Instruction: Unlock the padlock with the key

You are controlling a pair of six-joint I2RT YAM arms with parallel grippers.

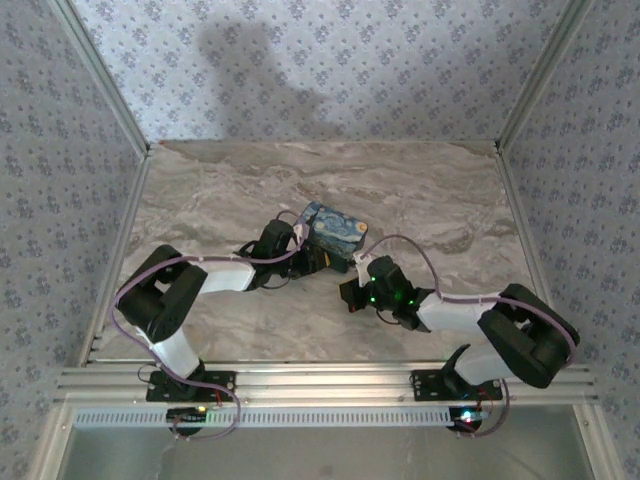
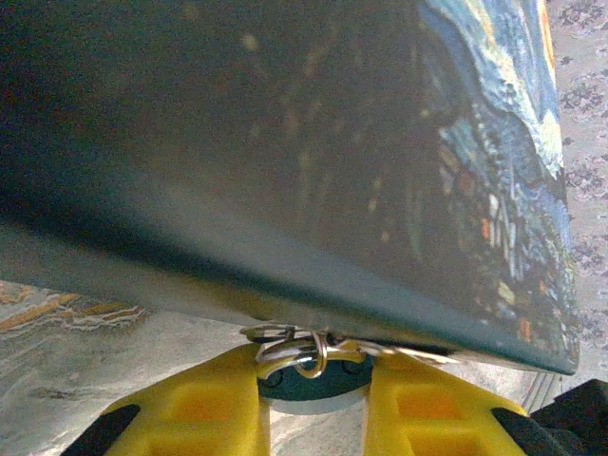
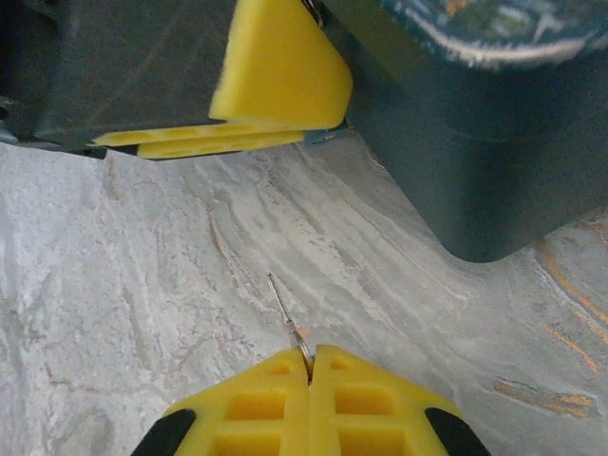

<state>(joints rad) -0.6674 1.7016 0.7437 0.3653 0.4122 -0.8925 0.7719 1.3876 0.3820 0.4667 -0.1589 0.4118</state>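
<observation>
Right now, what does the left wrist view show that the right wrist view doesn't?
Left wrist: the padlock with its metal rings, pinched in the left gripper close under the painted box. Right wrist: the key, a thin sliver held in the shut right gripper over the marble table. Both: the box, the table and the left gripper's yellow fingers.

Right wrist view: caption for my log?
Right gripper pinches thin silvery metal key near the blue swirl-painted rectangular box on marble tabletop.

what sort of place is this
Probably a robot test cell: a marble-patterned tabletop fenced by aluminium frame rails, flower-patterned wallpaper walls on three sides, a black-and-white left arm and right arm bolted at its near edge.
</observation>
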